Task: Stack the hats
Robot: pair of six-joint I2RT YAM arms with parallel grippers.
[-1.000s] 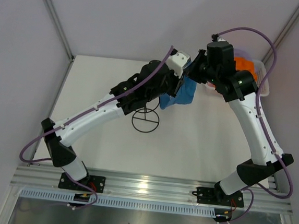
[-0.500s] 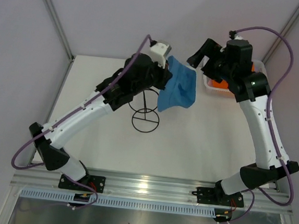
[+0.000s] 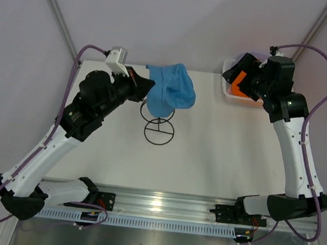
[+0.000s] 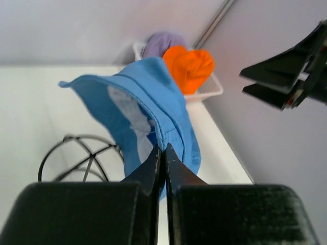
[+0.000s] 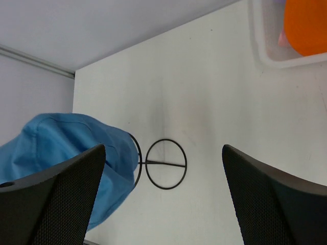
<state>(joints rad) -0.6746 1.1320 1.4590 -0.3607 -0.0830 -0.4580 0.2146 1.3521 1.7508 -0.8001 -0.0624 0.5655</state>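
Note:
A blue hat hangs in the air over the black wire stand, and my left gripper is shut on its brim. In the left wrist view the pinched fabric spreads out just beyond my closed gripper. An orange hat and a lavender hat lie in the white mesh basket at the back right. My right gripper hovers over that basket, open and holding nothing. Its wrist view shows the fingers spread wide, the blue hat at the left and the orange hat at the top right.
The wire stand rests on the white table slightly left of centre, its round base visible below the hat. The basket sits in the back right corner by the wall. Pale walls enclose the table on three sides.
My right gripper has opened, let go of the blue hat and drawn back right over the basket. The left arm has swung up and left, carrying the hat above the stand.

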